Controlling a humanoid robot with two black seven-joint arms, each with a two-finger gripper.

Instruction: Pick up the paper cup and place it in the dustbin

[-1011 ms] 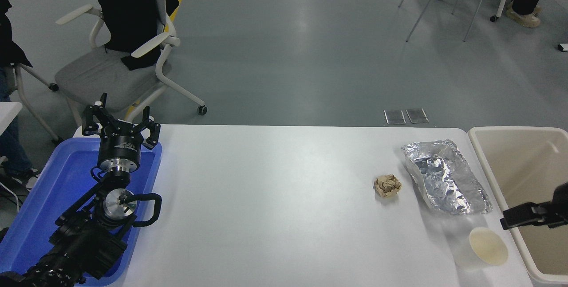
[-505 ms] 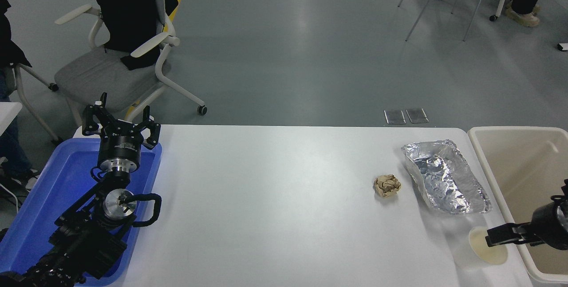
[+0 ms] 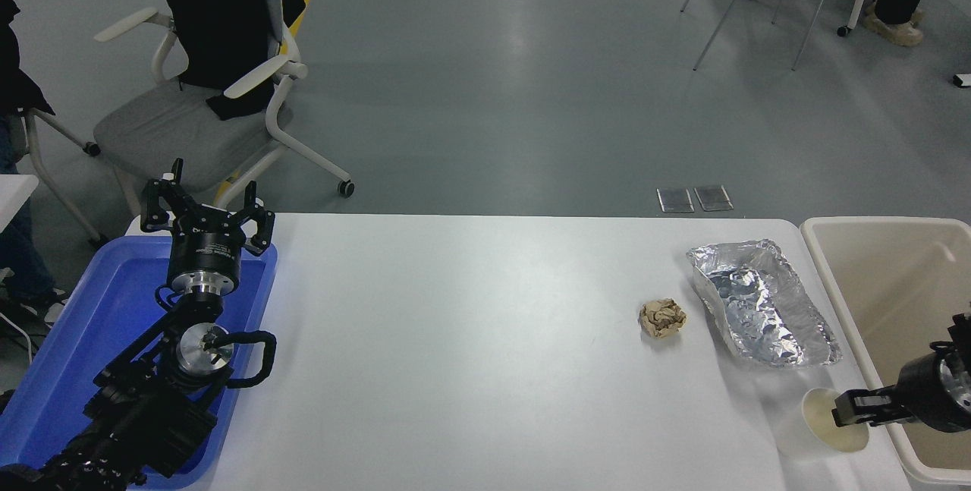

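Observation:
The paper cup (image 3: 813, 424) is small and white with a cream inside. It stands upright near the table's front right corner, just left of the dustbin (image 3: 825, 272), a large beige bin at the table's right end. My right gripper (image 3: 842, 409) comes in from the right edge over the bin's rim, and its tip is at the right side of the cup's rim, over its mouth. It is now closed. My left gripper (image 3: 206, 212) is parked open at the far left above the blue tray.
A crinkled silver foil tray (image 3: 762, 301) lies just behind the cup. A crumpled brown paper ball (image 3: 661, 318) lies to its left. A blue tray (image 3: 68, 339) sits under the left arm. Chairs and a person's legs are beyond the table.
My right gripper has come down and to the left, from above the bin's near wall to the cup's rim. The cup and the left arm have not moved.

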